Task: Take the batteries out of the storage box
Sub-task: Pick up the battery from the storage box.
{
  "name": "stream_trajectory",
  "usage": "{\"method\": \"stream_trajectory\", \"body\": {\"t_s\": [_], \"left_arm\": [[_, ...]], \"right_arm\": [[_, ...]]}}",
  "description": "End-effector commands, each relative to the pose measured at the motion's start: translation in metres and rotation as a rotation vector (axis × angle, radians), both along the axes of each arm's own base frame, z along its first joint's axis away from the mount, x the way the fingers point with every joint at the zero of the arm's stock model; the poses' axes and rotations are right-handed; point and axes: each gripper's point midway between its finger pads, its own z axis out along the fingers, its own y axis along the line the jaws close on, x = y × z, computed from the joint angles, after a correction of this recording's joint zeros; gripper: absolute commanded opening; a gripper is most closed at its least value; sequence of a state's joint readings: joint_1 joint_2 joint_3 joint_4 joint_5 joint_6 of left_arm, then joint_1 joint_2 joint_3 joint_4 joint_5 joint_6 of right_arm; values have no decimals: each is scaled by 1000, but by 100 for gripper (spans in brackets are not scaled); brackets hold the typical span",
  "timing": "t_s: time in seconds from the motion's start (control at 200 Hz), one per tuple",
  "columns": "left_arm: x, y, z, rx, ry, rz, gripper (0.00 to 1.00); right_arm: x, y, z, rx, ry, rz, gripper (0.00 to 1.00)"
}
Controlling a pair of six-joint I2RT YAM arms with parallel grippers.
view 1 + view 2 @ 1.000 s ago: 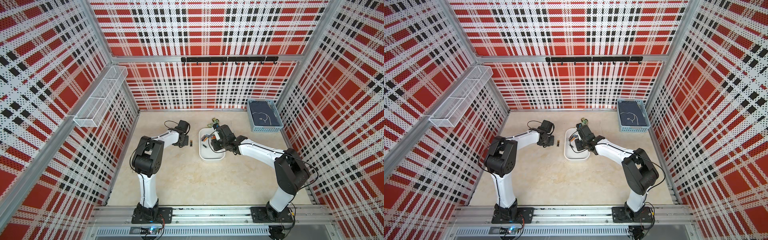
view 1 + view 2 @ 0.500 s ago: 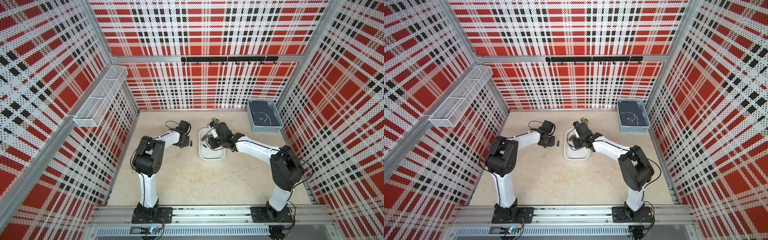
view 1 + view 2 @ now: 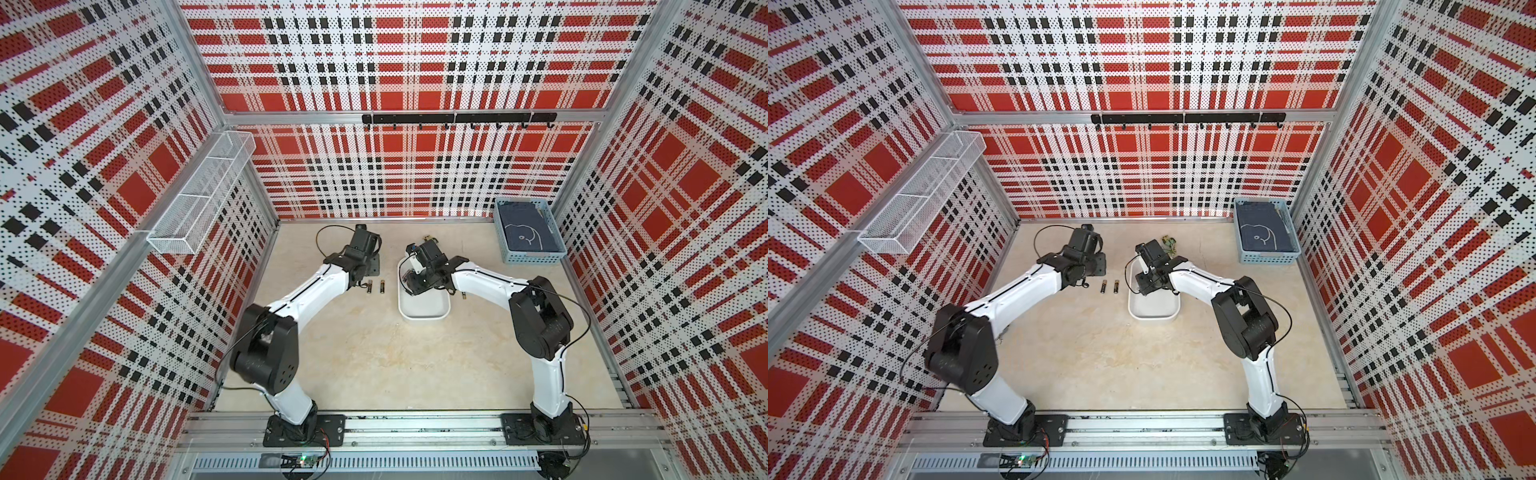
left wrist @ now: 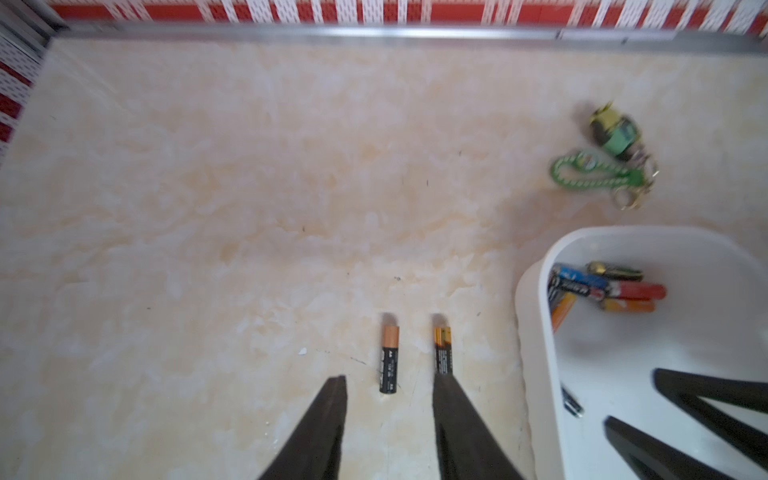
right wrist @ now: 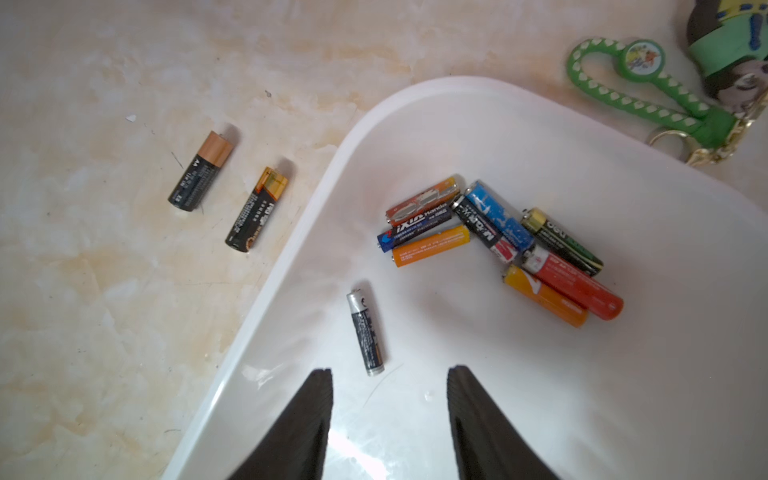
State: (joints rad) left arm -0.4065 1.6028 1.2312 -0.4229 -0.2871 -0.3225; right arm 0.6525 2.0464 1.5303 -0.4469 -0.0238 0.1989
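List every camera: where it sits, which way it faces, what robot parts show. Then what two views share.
Both top views: high above the front rail, facing down toward the back wall; left arm and right arm show.
Left wrist: on the left arm, facing down at the table; open left pincer shows.
Right wrist: on the right arm, facing down into the tray; open right pincer shows.
Shared by both wrist views: two batteries on the table, tray, green keyring.
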Motion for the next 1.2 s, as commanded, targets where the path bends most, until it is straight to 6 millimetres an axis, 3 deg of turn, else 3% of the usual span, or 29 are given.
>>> {"method": "stream_trajectory", "body": {"t_s": [0.0,0.236,0.501,0.722,1.047,1.193], "left_arm": [[-10,20,10,-49,-106,109,40],[-37,22,3,-114,-160,113,40],[-58,-1,-9,-109,-171,68,40],[-59,-9,-28,-139,-133,57,40],[-52,-16,-27,-142,-136,56,40],[-50,-17,-26,-137,-139,59,40]], "right_arm": [[-4,6,-13,-33,27,39,52],[0,12,-32,-96,36,55,51],[3,11,-52,-151,40,47,47],[6,8,-62,-182,36,37,41],[8,2,-67,-208,26,22,21],[9,5,-60,-189,17,22,11]]}}
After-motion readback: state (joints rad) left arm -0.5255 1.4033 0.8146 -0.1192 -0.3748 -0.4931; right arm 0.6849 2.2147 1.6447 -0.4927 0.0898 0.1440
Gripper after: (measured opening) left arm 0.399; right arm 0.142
